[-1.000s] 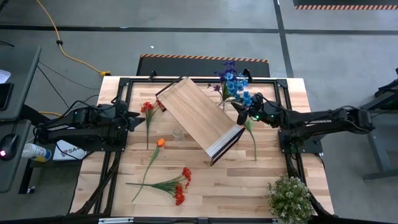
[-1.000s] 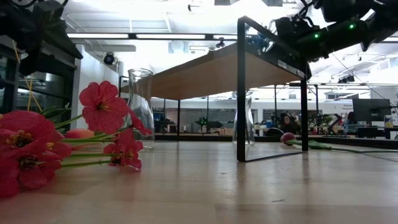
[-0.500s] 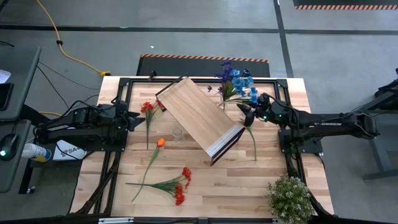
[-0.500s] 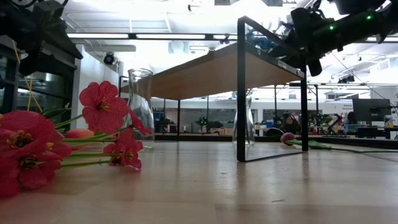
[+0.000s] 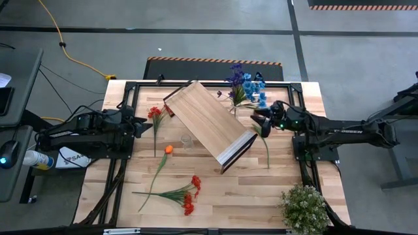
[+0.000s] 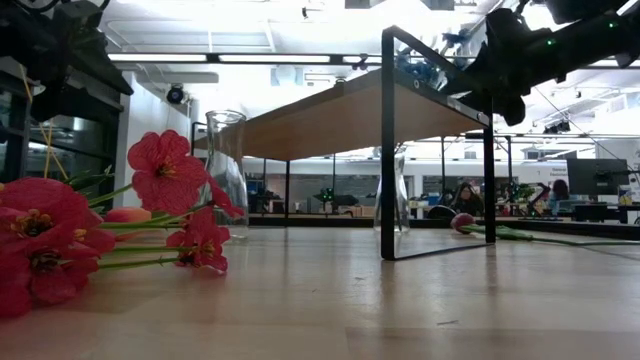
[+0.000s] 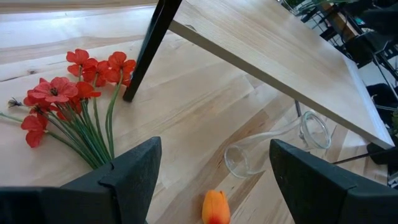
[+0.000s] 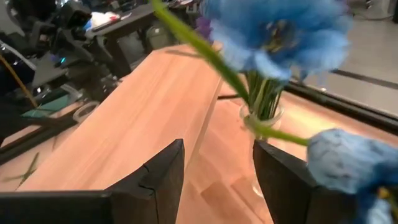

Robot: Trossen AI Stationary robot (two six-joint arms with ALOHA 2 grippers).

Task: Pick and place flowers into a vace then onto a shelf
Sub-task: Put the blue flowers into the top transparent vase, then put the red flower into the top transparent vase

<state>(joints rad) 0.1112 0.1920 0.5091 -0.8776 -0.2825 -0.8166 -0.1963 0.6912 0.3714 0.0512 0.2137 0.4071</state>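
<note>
Hovering just right of the blue flowers (image 5: 249, 85), the right fingers (image 5: 258, 118) stand partly apart with nothing between them; in the right wrist view the bunch's stems drop into a vase (image 8: 262, 121) just ahead. A careless sweep from here could, I judge, catch a stem and tip that vase, which stands beside the shelf's (image 5: 209, 122) far right edge. The maroon flower (image 5: 264, 140) on the desk (image 5: 248, 189) below lies close to the shelf's white end, so a low reach for it could nudge the shelf too.

The left fingers (image 5: 138, 124) wait at the left, wide apart and empty, just beside the red sprig (image 5: 155, 117). Closing there would catch only air.

Counted from the high view:
- one shelf, lying diagonally mid-desk
- one blue and purple bunch in a vase
- one maroon flower
- one red sprig
- one orange flower (image 5: 168, 149)
- one red bunch (image 5: 189, 193) near the front
- a second, empty vase (image 5: 187, 140), just left of the shelf
- one plant (image 5: 304, 206), front right corner
</note>
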